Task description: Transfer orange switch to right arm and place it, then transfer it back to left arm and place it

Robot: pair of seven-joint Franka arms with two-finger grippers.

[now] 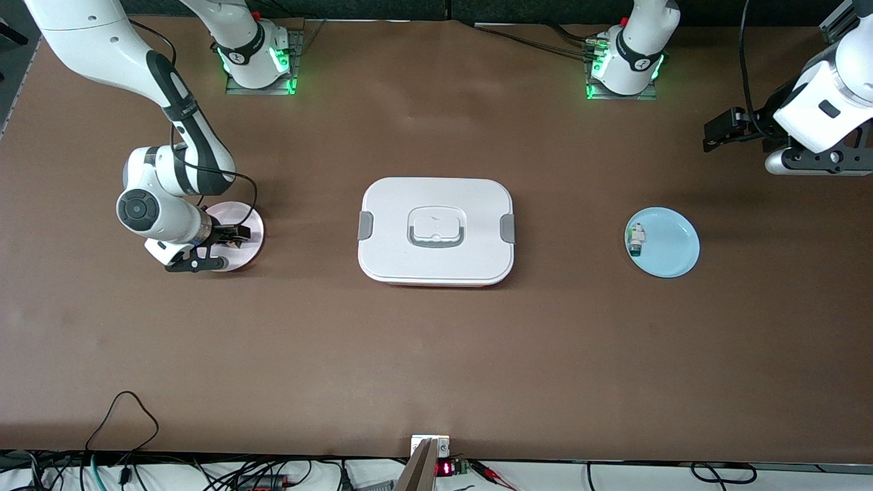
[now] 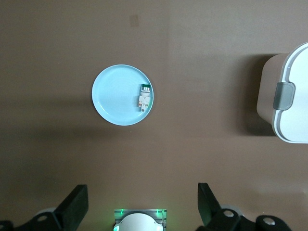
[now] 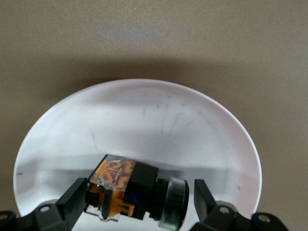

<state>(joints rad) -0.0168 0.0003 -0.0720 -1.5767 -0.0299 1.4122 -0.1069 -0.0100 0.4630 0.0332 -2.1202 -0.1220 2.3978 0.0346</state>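
Observation:
The orange switch (image 3: 134, 190), a black body with an orange section and a silver ring, lies on its side on a small white plate (image 3: 144, 115) toward the right arm's end of the table. My right gripper (image 3: 139, 199) is down on that plate (image 1: 251, 254), open, with one finger at each end of the switch. In the front view the right gripper (image 1: 232, 235) hides the switch. My left gripper (image 1: 716, 133) hangs open and holds nothing (image 2: 142, 202), high over the left arm's end of the table. The white box (image 1: 436, 262) sits mid-table between the two plates.
A light blue plate (image 1: 672, 245) toward the left arm's end carries a small white-and-green part (image 1: 635, 240); the left wrist view shows both, the plate (image 2: 115, 96) and the part (image 2: 144, 97), plus one end of the box (image 2: 293, 96). Cables lie along the table's near edge.

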